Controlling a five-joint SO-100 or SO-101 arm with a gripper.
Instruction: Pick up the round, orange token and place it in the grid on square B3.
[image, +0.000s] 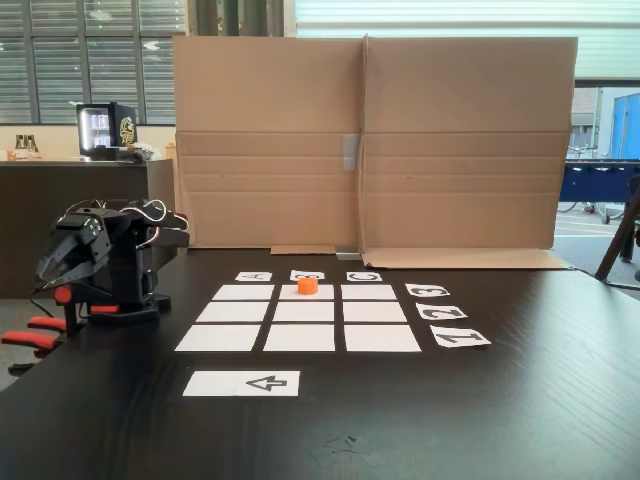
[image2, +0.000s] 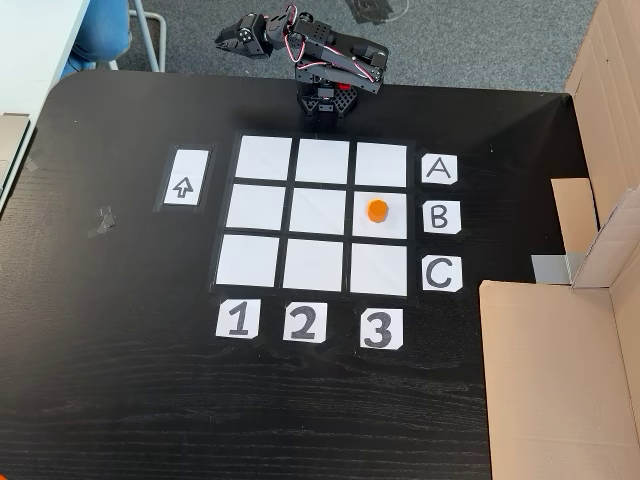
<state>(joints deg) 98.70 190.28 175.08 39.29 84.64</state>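
- Nearest the camera in a fixed view, the arrow strip (image: 241, 383) lies on the desk (image: 520, 400).
- Folded at far left, the fingers (image: 55, 262) hang off the grid (image2: 258, 207); they are together.
- Token (image2: 377, 211) sits on square B3 (image2: 380, 230), so placement looks done; best left undisturbed.
- Cards read A, B, C and 1, 2, 3.

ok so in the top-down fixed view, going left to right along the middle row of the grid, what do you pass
arrow strip → first white square → middle white square → square B3 carrying the orange token → B card → cardboard flap
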